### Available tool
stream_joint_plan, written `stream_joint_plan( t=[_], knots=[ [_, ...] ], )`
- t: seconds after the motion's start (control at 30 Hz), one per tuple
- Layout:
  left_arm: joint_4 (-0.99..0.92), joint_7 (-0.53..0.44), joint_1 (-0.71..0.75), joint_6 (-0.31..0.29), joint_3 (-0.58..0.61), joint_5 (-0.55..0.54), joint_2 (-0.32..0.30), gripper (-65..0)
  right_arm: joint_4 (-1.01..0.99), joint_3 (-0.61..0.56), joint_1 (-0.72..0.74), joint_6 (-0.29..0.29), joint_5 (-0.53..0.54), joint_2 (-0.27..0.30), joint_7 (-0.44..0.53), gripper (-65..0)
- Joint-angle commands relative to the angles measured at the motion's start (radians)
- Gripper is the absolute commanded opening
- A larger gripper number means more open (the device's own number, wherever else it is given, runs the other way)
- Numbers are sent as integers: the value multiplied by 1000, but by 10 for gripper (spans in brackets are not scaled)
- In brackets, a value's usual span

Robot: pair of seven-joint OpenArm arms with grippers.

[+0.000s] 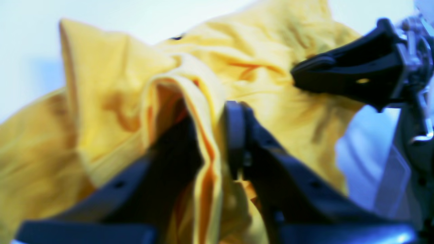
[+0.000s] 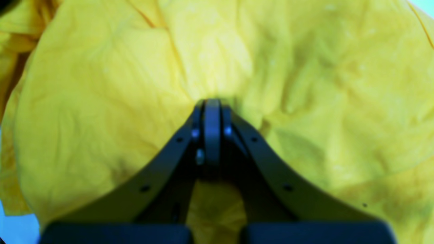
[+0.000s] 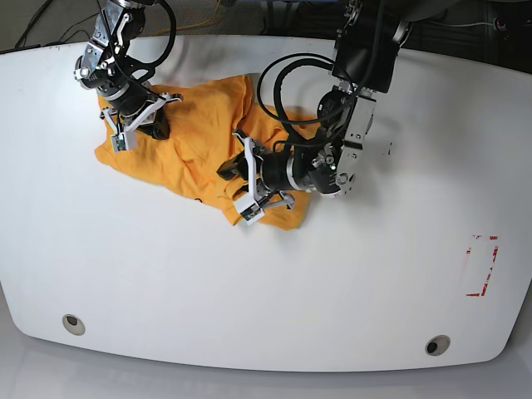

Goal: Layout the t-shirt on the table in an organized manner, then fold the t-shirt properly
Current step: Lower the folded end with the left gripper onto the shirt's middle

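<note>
Black jaws of the left gripper (image 1: 217, 135) stand slightly apart around a raised fold of the t-shirt (image 3: 199, 150), bunched near the table's (image 3: 266, 332) far edge; the right gripper (image 2: 212, 105), clamped on fabric, likely anchors it for spreading.

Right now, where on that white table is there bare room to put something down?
Bare: the wide front strip of the table between the two grey grommets, and the right side around the red tape outline. Crowded: back left, where the t-shirt and both arms sit.

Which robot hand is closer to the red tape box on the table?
Left. The left gripper is at the t-shirt's middle, nearer the red tape outline; the right gripper is at the far corner.
</note>
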Motion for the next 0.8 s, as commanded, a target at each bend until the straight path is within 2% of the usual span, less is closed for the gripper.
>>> stream_joint_plan(
  t=[0.0,0.33,0.5,0.77],
  knots=[
    [18,-29,-24,-6,27,-29,14,-512,-1,-2,-4,-6,-42,17,-60,-650],
    [18,-31,-38,-6,79,-25,14,-509,0,-45,-2,-6,-42,20,-60,-650],
    [16,-31,-57,-6,124,15,14,-496,-1,-48,-1,-6,-42,20,-60,-650],
    [37,-31,-77,-6,187,25,14,-252,-1,-48,1,-6,-42,20,-59,-650]
  ],
)
